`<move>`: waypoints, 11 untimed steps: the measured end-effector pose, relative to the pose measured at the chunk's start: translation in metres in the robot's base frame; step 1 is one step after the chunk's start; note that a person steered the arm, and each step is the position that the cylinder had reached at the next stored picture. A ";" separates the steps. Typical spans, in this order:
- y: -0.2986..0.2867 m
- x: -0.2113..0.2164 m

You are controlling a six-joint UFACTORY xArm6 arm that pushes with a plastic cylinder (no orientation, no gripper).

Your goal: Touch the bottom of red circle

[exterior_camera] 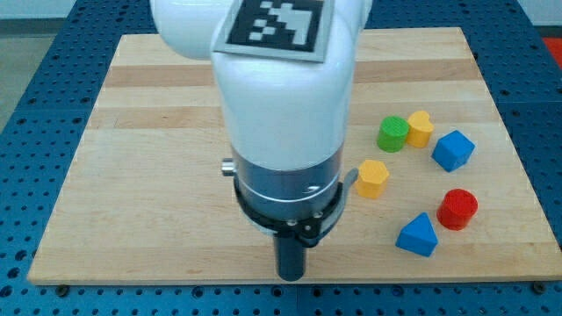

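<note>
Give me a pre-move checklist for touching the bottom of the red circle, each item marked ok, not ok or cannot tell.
1. Red circle in view on the board: ok.
2. My tip located, near the board's bottom edge, well to the view's left of the blocks: ok.
3. Tip already at the red circle's bottom side: not ok, it is far off.
4. Space below the red circle free of blocks: ok.
5. Straight path clear: not ok, the blue triangular block sits between tip and target.
6. Exact tip contact with the board: cannot tell; the arm hides much.
</note>
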State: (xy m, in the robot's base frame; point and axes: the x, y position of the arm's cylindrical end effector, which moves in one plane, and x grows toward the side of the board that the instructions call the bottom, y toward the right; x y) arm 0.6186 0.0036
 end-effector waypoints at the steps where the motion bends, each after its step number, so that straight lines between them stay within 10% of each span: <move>1: 0.021 0.000; 11: 0.198 -0.039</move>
